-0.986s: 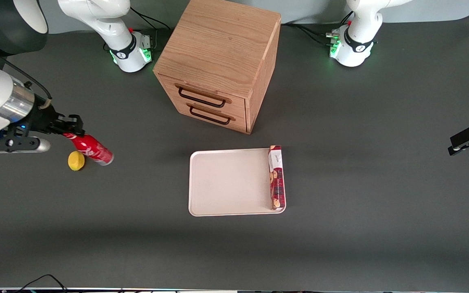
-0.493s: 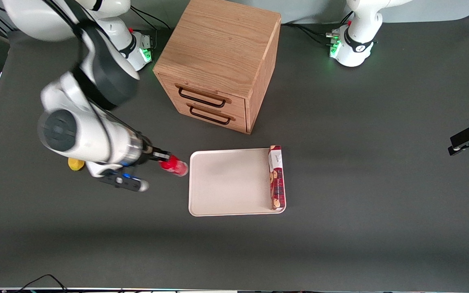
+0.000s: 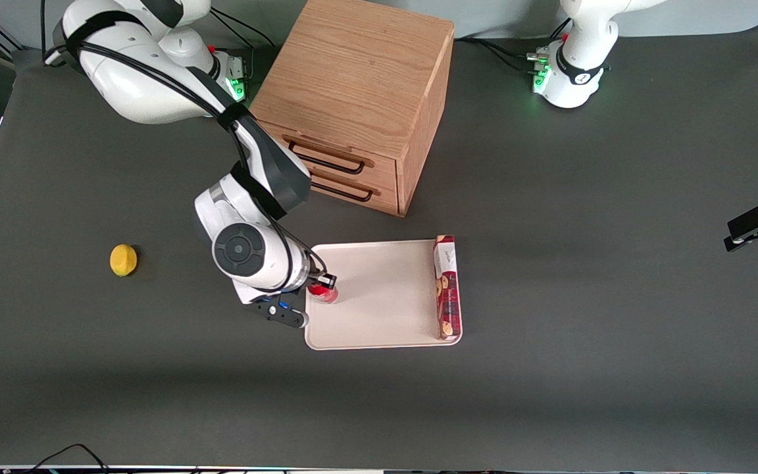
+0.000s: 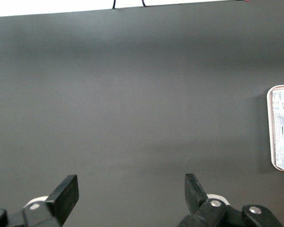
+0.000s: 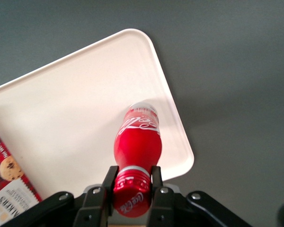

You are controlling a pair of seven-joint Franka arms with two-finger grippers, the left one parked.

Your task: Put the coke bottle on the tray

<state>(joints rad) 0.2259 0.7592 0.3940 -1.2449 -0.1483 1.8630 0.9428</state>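
Observation:
My right gripper (image 3: 322,284) is shut on the red cap of the coke bottle (image 3: 323,293) and holds it over the off-white tray (image 3: 379,322), near the tray's edge toward the working arm's end. In the right wrist view the gripper (image 5: 132,182) clamps the cap while the red bottle (image 5: 138,142), with its white script logo and silvery base, hangs down over the tray (image 5: 61,113) close to its rounded corner. I cannot tell whether the base touches the tray.
A long red cookie box (image 3: 447,287) lies on the tray along its edge toward the parked arm, also seen in the right wrist view (image 5: 7,182). A wooden two-drawer cabinet (image 3: 356,99) stands farther from the camera. A lemon (image 3: 123,260) lies toward the working arm's end.
The gripper has carried the bottle away from the lemon, across the table and over the tray's edge. The bottle now hangs upright from its cap.

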